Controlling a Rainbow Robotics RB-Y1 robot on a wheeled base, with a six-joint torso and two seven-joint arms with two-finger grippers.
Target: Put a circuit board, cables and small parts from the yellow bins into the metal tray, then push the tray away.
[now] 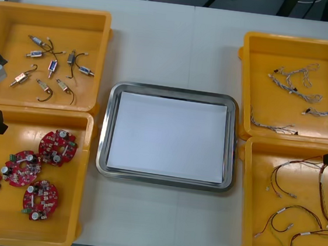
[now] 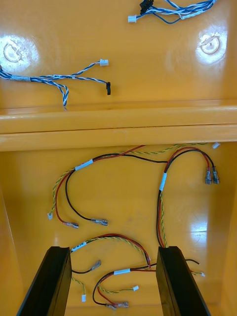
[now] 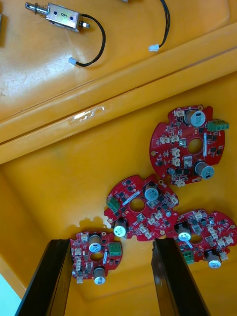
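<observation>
Far left bin [image 1: 52,10] holds the small metal parts [image 1: 51,67], each trailing a thin black lead. We judge them dense, hard and a bit slick: take the metal body, never the lead.

Near left bin [image 1: 69,219] holds four round circuit boards [image 1: 57,147], red, flat on the bin floor, a couple touching at the edges. Left gripper [image 3: 111,243] hovers over this bin, jaws wide apart, nothing in them. A lone board [image 3: 96,252] lies in line between its fingers [image 3: 52,276], just apart from the others. We judge the boards light and stiff but fragile on top, so pinch across the bare rim, clear of the round cans and green blocks.

Tray [image 1: 103,152] sits in the middle of the table [image 1: 160,46], between the bins, white inside, nothing from the bins in it. Probably light and quick to slide: push low on the near rim.

Far right bin [image 1: 302,40] holds the blue and white twisted cables [image 2: 49,78]. Near right bin [image 1: 242,225] holds the red, yellow and black cables [image 2: 163,182], loose loops lying over each other. Right gripper [image 2: 113,249] hovers over this bin, jaws wide apart, holding nothing, with cable loops between and beyond the fingers. We judge cables light, limp and quick to tangle: grab one mid-run by a white sleeve, and expect the ends to dangle and drag a neighbour.
</observation>
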